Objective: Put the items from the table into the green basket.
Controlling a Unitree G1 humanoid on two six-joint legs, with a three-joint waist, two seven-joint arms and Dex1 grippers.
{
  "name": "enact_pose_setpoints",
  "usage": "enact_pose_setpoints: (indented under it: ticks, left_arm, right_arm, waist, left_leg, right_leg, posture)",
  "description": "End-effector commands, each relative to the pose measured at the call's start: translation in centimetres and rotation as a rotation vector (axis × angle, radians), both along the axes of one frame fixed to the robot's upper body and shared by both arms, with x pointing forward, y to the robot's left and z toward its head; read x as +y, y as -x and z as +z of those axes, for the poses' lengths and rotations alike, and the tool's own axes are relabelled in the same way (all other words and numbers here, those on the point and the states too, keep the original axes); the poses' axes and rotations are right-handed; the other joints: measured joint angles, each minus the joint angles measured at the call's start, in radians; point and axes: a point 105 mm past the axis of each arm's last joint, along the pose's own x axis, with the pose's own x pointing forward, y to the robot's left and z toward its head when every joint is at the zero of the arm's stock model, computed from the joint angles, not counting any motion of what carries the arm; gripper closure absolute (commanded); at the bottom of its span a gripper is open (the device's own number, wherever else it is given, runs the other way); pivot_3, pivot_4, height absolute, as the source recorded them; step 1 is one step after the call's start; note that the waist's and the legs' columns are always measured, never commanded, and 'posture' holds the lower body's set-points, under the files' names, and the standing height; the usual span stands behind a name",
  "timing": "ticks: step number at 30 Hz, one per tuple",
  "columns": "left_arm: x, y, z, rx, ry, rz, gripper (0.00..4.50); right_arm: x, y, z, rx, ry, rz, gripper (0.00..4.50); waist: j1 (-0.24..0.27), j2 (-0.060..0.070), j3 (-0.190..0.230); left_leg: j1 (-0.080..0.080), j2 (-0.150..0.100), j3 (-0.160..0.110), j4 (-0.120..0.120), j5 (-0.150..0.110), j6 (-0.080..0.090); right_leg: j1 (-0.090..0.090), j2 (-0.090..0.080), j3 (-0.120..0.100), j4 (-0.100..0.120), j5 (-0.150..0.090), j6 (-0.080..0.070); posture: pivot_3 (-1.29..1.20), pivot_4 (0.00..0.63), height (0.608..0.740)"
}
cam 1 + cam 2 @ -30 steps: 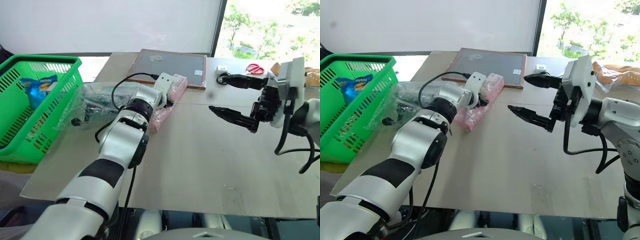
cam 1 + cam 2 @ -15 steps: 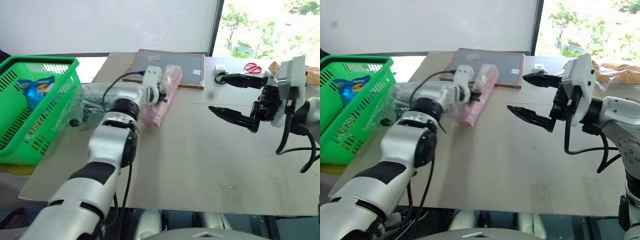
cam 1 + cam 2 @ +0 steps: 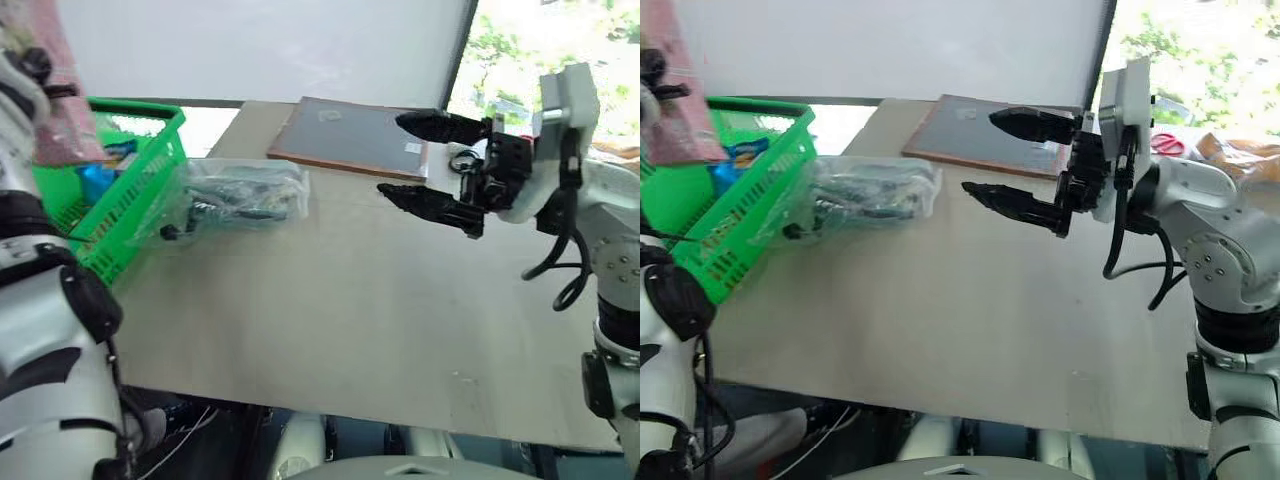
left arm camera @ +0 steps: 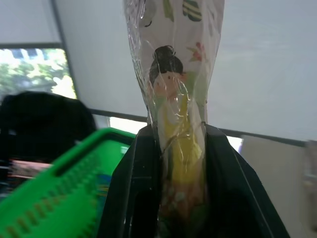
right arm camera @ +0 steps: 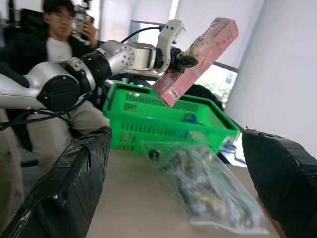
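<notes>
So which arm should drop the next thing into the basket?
Left, I'd say. Its pincer is shut on the pink packet, raised above the green basket. The right pincer hangs open and empty over the table.

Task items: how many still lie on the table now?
1: the large see-through plastic bag with dark and green contents lies on the grey-beige table beside the bright green plastic basket. The left gripper holds the long pink packet above that basket.
</notes>
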Motion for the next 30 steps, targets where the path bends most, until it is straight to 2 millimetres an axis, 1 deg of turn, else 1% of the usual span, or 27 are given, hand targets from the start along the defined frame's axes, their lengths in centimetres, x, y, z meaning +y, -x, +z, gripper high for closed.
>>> enact_pose_setpoints:
  ticks: [1, 3, 7, 8, 9, 10, 12, 13, 15, 16, 17, 19, 21, 23, 24, 25, 26, 27, 28, 29, 30]
  left_arm:
    - [2.8, 2.1, 1.0, -0.009, -0.13, 0.109, 3.49]
    - [4.1, 2.5, -0.5, 0.052, -0.153, 0.139, 3.49]
    - [4.5, 2.0, -3.4, 0.172, -0.201, 0.118, 3.49]
    - [4.3, 1.8, -4.4, 0.187, -0.158, 0.075, 3.49]
    - [4.3, 1.7, -5.0, 0.193, -0.153, 0.051, 3.49]
    - [4.3, 1.7, -5.6, 0.211, -0.157, 0.045, 2.91]
    - [4.5, 1.7, -6.3, 0.226, -0.169, 0.052, 2.25]
    - [4.6, 1.8, -6.3, 0.218, -0.162, 0.063, 1.69]
    - [4.7, 1.9, -6.0, 0.192, -0.158, 0.078, 0.82]
    - [4.6, 1.9, -5.5, 0.164, -0.154, 0.074, 0.3]
    - [4.3, 1.7, -4.9, 0.129, -0.149, 0.061, 0.09]
    - [3.0, 1.1, -3.4, 0.064, -0.172, 0.01, 0.09]
    - [1.1, 0.2, -2.0, -0.007, -0.168, -0.085, 0.09]
    - [-2.0, -1.3, -1.2, -0.05, -0.161, -0.218, 0.09]
    - [-5.3, -2.4, -1.0, -0.101, -0.138, -0.349, 0.09]
    - [-8.7, -3.1, -1.3, -0.135, -0.113, -0.475, 0.09]
    - [-12.7, -3.5, -2.6, -0.115, -0.042, -0.63, 0.09]
    - [-17.4, -3.2, -4.3, -0.078, 0.032, -0.803, 0.09]
    - [-21.3, -2.2, -6.2, -0.02, 0.063, -0.932, 0.09]
    - [-25.0, -0.9, -8.2, 0.045, 0.08, -1.045, 0.09]
    - [-27.6, 0.4, -10.0, 0.102, 0.096, -1.126, 0.09]
  right_arm:
    - [0.2, 0.0, 0.8, -0.053, -0.008, 0.029, 0.0]
    - [0.4, 0.0, 0.7, -0.055, -0.004, 0.04, 0.0]
    - [0.4, 0.0, 0.8, -0.06, -0.001, 0.048, 0.0]
    - [0.4, 0.0, 0.8, -0.061, 0.0, 0.048, 0.0]
    - [0.4, 0.1, 0.8, -0.062, 0.001, 0.048, 0.0]
    - [0.3, 0.1, 0.7, -0.061, 0.002, 0.046, 0.0]
    - [0.3, 0.2, 0.7, -0.06, 0.004, 0.041, 0.0]
    - [0.2, 0.2, 0.7, -0.06, 0.005, 0.04, 0.0]
    - [0.2, 0.3, 0.6, -0.059, 0.006, 0.036, 0.0]
    - [0.2, 0.3, 0.6, -0.06, 0.009, 0.031, 0.0]
    - [0.1, 0.3, 0.5, -0.061, 0.01, 0.026, 0.0]
    - [0.0, 0.4, 0.4, -0.058, 0.013, 0.015, 0.0]
    - [-0.1, 0.3, 0.2, -0.053, 0.019, 0.001, 0.0]
    - [-0.5, 0.2, -0.1, -0.047, 0.031, -0.021, 0.0]
    - [-1.0, 0.0, -0.5, -0.033, 0.045, -0.051, 0.0]
    - [-1.7, -0.3, -1.1, -0.019, 0.063, -0.092, 0.0]
    - [-2.6, -0.7, -1.8, 0.001, 0.084, -0.147, 0.0]
    - [-3.7, -1.0, -2.6, 0.033, 0.101, -0.211, 0.0]
    - [-4.8, -1.4, -3.4, 0.068, 0.12, -0.279, 0.0]
    - [-6.1, -1.8, -4.4, 0.091, 0.155, -0.367, 0.0]
    - [-7.2, -2.0, -5.3, 0.098, 0.191, -0.442, 0.0]
  waist:
    - [0.018, -0.003, -0.002]
    - [0.03, -0.003, -0.004]
    - [0.047, -0.005, -0.006]
    - [0.047, -0.005, -0.006]
    - [0.047, -0.006, -0.007]
    - [0.045, -0.007, -0.008]
    - [0.04, -0.007, -0.008]
    - [0.036, -0.007, -0.008]
    - [0.03, -0.007, -0.008]
    - [0.027, -0.007, -0.008]
    - [0.024, -0.007, -0.008]
    - [0.022, -0.007, -0.008]
    - [0.021, -0.007, -0.008]
    - [0.03, -0.007, -0.009]
    - [0.032, -0.007, -0.01]
    - [0.034, -0.007, -0.01]
    - [0.037, -0.006, -0.013]
    - [0.04, -0.004, -0.016]
    - [0.036, 0.0, -0.019]
    - [0.035, 0.0, -0.018]
    - [0.021, 0.001, -0.019]
  left_leg:
    - [0.0, 0.0, -0.001, 0.0, 0.0, 0.0]
    - [0.0, 0.0, 0.0, -0.001, 0.0, 0.0]
    - [-0.001, 0.0, -0.001, -0.001, 0.0, 0.0]
    - [-0.001, 0.0, -0.001, -0.001, 0.0, 0.0]
    - [-0.001, 0.0, -0.001, -0.001, 0.0, 0.0]
    - [-0.001, 0.0, -0.001, -0.001, 0.0, 0.0]
    - [-0.001, 0.0, -0.001, -0.001, 0.0, 0.0]
    - [-0.001, 0.0, -0.001, -0.001, 0.0, 0.0]
    - [-0.001, 0.0, -0.002, -0.001, 0.0, 0.0]
    - [-0.001, 0.0, -0.001, -0.001, 0.0, 0.0]
    - [-0.001, 0.0, -0.001, -0.001, 0.0, 0.0]
    - [-0.001, 0.0, -0.001, -0.001, 0.0, 0.0]
    - [0.0, 0.001, -0.001, -0.001, 0.0, 0.0]
    - [-0.001, 0.0, -0.002, 0.0, 0.0, 0.0]
    - [-0.001, 0.0, -0.002, 0.0, 0.0, 0.0]
    - [-0.001, 0.0, -0.003, 0.0, 0.0, 0.0]
    - [-0.001, 0.0, -0.003, 0.0, 0.0, 0.0]
    - [-0.001, -0.001, -0.006, 0.0, 0.0, 0.001]
    - [0.0, -0.003, -0.008, 0.001, -0.002, 0.003]
    - [0.0, -0.004, -0.009, 0.002, -0.003, 0.005]
    - [0.0, -0.004, -0.009, 0.002, -0.003, 0.005]
  right_leg:
    - [0.0, 0.0, -0.001, 0.0, 0.0, 0.0]
    - [0.0, 0.0, -0.001, 0.0, 0.0, 0.0]
    - [0.0, 0.0, -0.003, 0.0, 0.0, 0.0]
    - [0.0, 0.0, -0.003, 0.0, 0.0, 0.0]
    - [0.0, 0.0, -0.003, 0.0, 0.0, 0.0]
    - [0.0, 0.0, -0.003, 0.0, 0.0, 0.0]
    - [0.0, 0.0, -0.002, 0.0, 0.0, 0.0]
    - [0.0, 0.0, -0.002, 0.0, 0.0, 0.0]
    - [0.0, 0.0, -0.002, 0.0, 0.0, 0.0]
    - [0.0, 0.0, -0.002, 0.0, 0.0, 0.0]
    - [0.0, 0.0, -0.002, 0.0, 0.0, 0.0]
    - [0.0, 0.0, -0.002, 0.001, 0.0, 0.0]
    - [0.0, 0.0, -0.002, 0.001, 0.0, 0.0]
    - [0.0, -0.001, -0.003, 0.001, 0.0, 0.0]
    - [0.001, -0.001, -0.003, 0.001, 0.0, 0.0]
    - [0.001, -0.001, -0.004, 0.0, 0.0, 0.0]
    - [0.002, -0.002, -0.004, 0.0, 0.0, 0.0]
    - [0.003, -0.004, -0.005, 0.0, 0.0, 0.0]
    - [0.005, -0.005, -0.004, 0.0, 0.0, 0.0]
    - [0.007, -0.007, -0.002, 0.0, 0.001, 0.001]
    - [0.007, -0.007, -0.001, 0.0, 0.001, 0.001]
  posture:
    - [0.18, 0.003, 0.74]
    - [0.19, 0.0, 0.74]
    - [0.18, 0.0, 0.74]
    - [0.18, 0.0, 0.74]
    - [0.17, 0.002, 0.74]
    - [0.17, 0.003, 0.74]
    - [0.16, 0.004, 0.74]
    - [0.16, 0.005, 0.74]
    - [0.15, 0.007, 0.74]
    - [0.14, 0.009, 0.74]
    - [0.14, 0.01, 0.74]
    - [0.14, 0.012, 0.74]
    - [0.14, 0.012, 0.74]
    - [0.14, 0.012, 0.74]
    - [0.14, 0.012, 0.74]
    - [0.14, 0.012, 0.74]
    - [0.13, 0.017, 0.74]
    - [0.11, 0.021, 0.74]
    - [0.09, 0.025, 0.74]
    - [0.07, 0.029, 0.74]
    - [0.06, 0.032, 0.74]
